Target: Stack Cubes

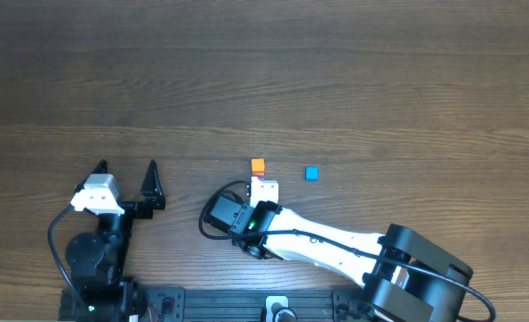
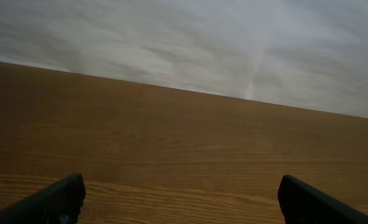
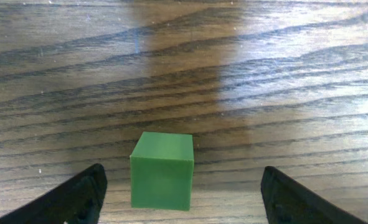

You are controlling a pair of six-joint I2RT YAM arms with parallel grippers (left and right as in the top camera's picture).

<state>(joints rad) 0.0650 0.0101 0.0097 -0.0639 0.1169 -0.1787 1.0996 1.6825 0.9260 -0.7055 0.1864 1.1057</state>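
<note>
So the right gripper [image 3: 182, 177] is spread wide open right now, not pinching anything. In its wrist view the green cube [image 3: 162, 171] sits flat on the table [image 1: 246, 72], down in the gap between the two black fingers [image 3: 78, 199]. It isn't touching either of them, and it's a bit closer to one finger than the other. One face of the cube points toward the camera and you can see its top too, so it's sitting square, not tipped.

From the top view, the right arm [image 1: 336, 241] reaches in from the lower right corner toward the middle of the table. Just past its white head there's an orange cube [image 1: 258, 166] on a red one. A blue cube [image 1: 311, 173] sits a little to the right of that, near it but with a clear gap, so those two aren't touching. The blue one is lying loose on the table, and the orange one is stacked on the red one.

The left gripper [image 1: 126, 168] is way off at the left side, well apart from all the cubes. Its fingers are also spread wide, with nothing between them. Its wrist view shows bare wood running out to a pale wall [image 2: 184, 43] behind. The left arm [image 1: 98, 250] is tucked in close to its own base.
</note>
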